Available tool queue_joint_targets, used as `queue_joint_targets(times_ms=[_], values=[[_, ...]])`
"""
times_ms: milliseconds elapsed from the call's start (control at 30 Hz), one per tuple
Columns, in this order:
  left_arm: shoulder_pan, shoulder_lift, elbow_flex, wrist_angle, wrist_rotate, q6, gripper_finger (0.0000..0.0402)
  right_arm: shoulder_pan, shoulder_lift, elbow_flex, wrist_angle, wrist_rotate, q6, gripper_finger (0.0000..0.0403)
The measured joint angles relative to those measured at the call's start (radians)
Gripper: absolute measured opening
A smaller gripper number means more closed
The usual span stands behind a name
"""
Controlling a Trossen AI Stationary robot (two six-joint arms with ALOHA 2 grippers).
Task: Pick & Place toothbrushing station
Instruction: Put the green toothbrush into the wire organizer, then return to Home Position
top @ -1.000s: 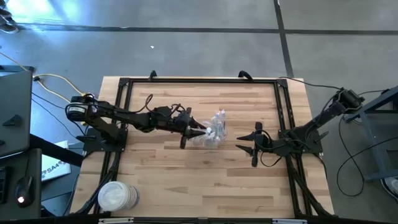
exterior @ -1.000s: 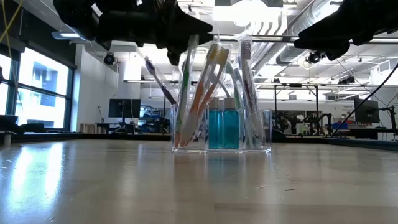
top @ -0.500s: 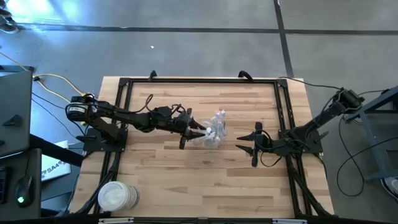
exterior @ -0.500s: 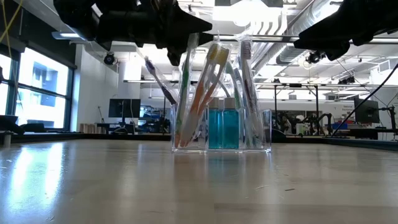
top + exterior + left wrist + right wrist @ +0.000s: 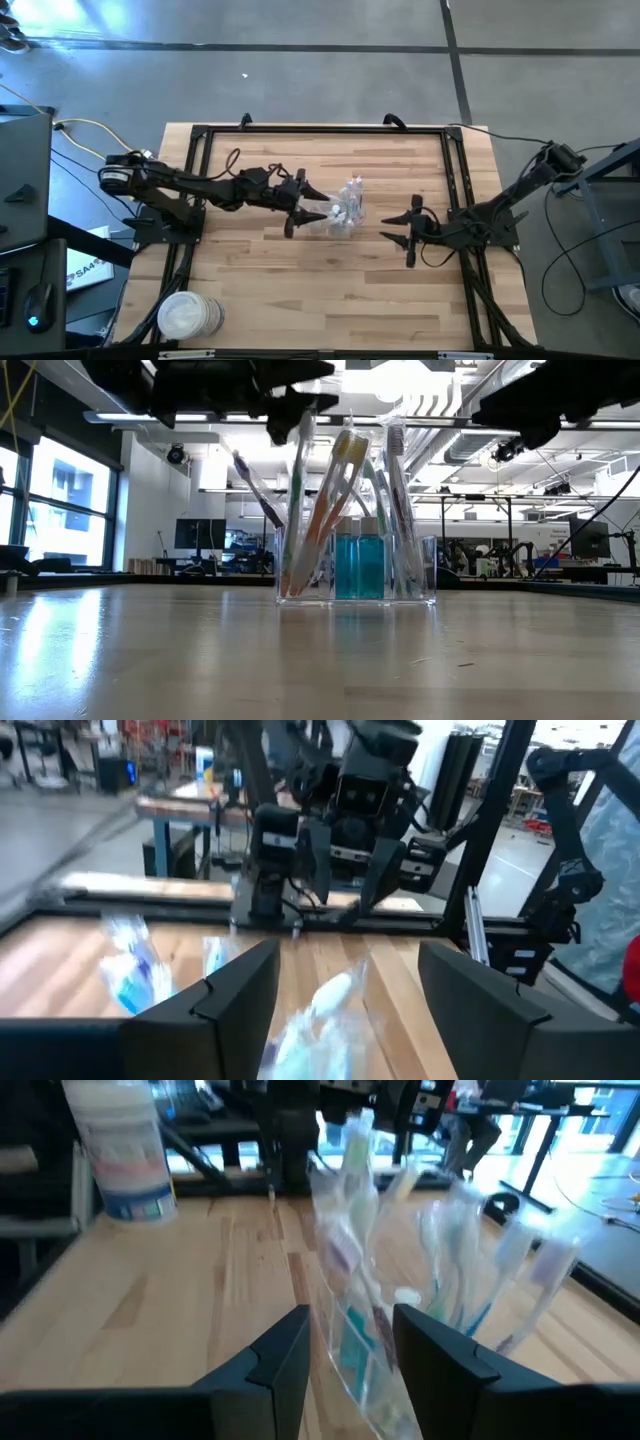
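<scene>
- We see the transparent plastic container (image 5: 356,568) standing upright near the middle of the wooden table (image 5: 330,290), between the two arms.
- Its walls are clear, so from table height we can read the contents straight through them.
- Inside, slim toothbrushes (image 5: 325,510) lean at different angles, heads up, well above the rim; we make out green, orange-yellow, white and pale clear handles.
- Two small tubes (image 5: 359,560) with blue contents and pale caps stand side by side in the middle of the container.
- From above, the set shows only as a pale, glassy cluster (image 5: 345,208), with the brush heads fanned toward the far edge of the table.
- The left gripper (image 5: 318,203) sits just beside the container on its left side, above the table; its fingers (image 5: 236,990) stand spread apart, with nothing between them, and the brushes show blurred beyond.
- The right gripper (image 5: 392,229) waits near the container on the other side, apart from it; its fingers (image 5: 285,1350) stand partly apart and hold nothing.
- A stack of white cups or lids (image 5: 187,316) rests at the near left corner of the table, well apart from the set.
</scene>
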Motion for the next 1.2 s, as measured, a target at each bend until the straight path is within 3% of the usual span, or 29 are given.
queue_joint_targets(times_ms=[200, 500, 633, 867, 1067, 1200], values=[[0.000, -0.095, 0.000, -0.107, -0.027, 0.030, 0.0239, 0.001, -0.091, 0.000, 0.014, -0.002, -0.073, 0.0138], [0.000, -0.350, 0.000, -0.538, -0.015, 0.029, 0.0227, 0.016, -0.334, 0.000, -0.108, -0.028, -0.141, 0.0136], [0.000, -0.473, 0.001, -0.716, -0.029, 0.032, 0.0177, 0.030, -0.463, 0.000, -0.236, -0.027, -0.095, 0.0111], [0.000, -0.604, 0.000, -0.939, -0.039, 0.040, 0.0019, 0.033, -0.556, -0.001, -0.443, -0.028, 0.021, 0.0010], [0.000, -0.726, -0.022, -1.027, -0.062, 0.040, 0.0012, 0.033, -0.557, -0.087, -0.376, -0.044, 0.058, 0.0003], [0.000, -0.820, -0.094, -1.007, -0.074, 0.033, 0.0003, 0.032, -0.568, -0.180, -0.224, -0.084, 0.030, 0.0003]])
